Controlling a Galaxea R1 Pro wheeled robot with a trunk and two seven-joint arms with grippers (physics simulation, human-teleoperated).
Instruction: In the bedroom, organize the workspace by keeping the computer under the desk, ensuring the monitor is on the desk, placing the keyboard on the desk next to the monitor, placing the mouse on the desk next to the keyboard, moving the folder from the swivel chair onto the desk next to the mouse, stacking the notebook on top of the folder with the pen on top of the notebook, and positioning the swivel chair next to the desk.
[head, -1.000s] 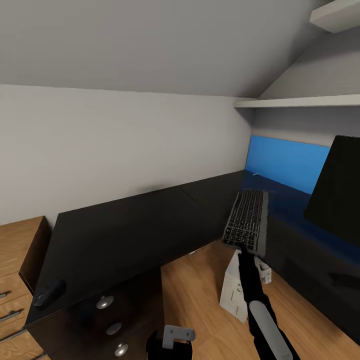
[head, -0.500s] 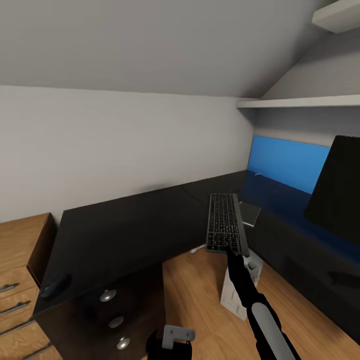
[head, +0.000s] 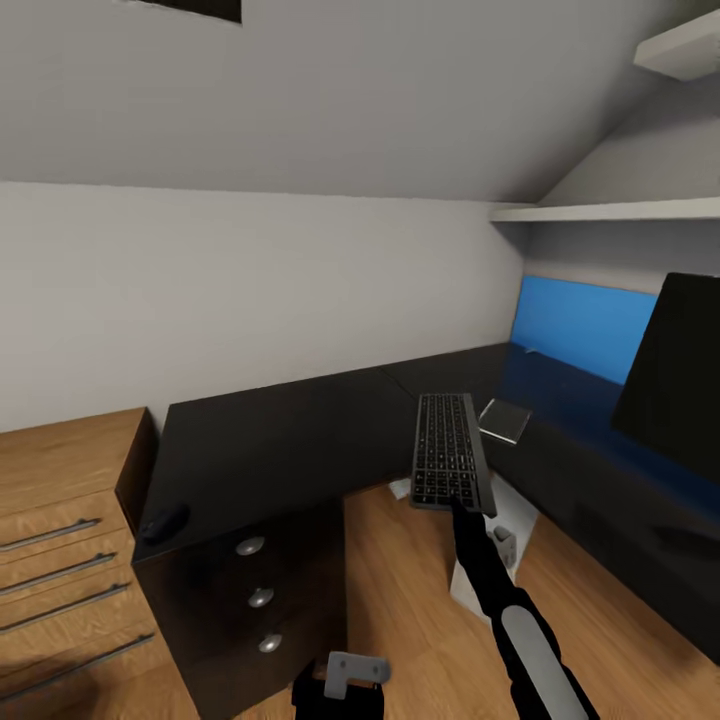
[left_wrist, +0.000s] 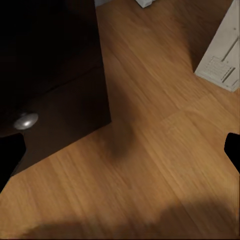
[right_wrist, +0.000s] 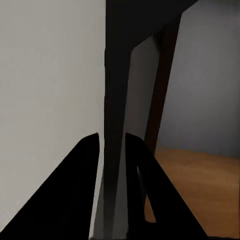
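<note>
- Bedroom corner with a sloped grey ceiling, white wall and wood floor (head: 410, 600); the L-shaped black desk (head: 290, 440) wraps around it.
- Right gripper (right_wrist: 111, 145) is pinching the keyboard (head: 448, 450) by its near short edge. In the right wrist view both dark fingers (right_wrist: 85, 180) sit pressed on either side of the thin slab.
- So the keyboard sticks straight out from the gripper, long axis pointing away from the robot toward the desk's inner corner, keys facing up, lying about flat. Its far end hangs over the desk edge and the near end is out over the floor.
- Left gripper (left_wrist: 120, 155) hangs low over the floor, fingers spread wide, nothing between them.
- Notebook (head: 505, 421) lies flat on the desk just beside the keyboard's far right corner.
- Monitor (head: 672, 375) stands on the right wing of the desk, well right of the keyboard.
- Computer (head: 490, 555) sits on the floor below the keyboard, partly hidden by the right arm.
- Mouse (head: 164, 523) is on the desk's near left corner, far from the keyboard.
- Desk drawers (head: 258, 598) with silver knobs are shut, and so are the ones in the wooden dresser (head: 60, 560) next to it.
</note>
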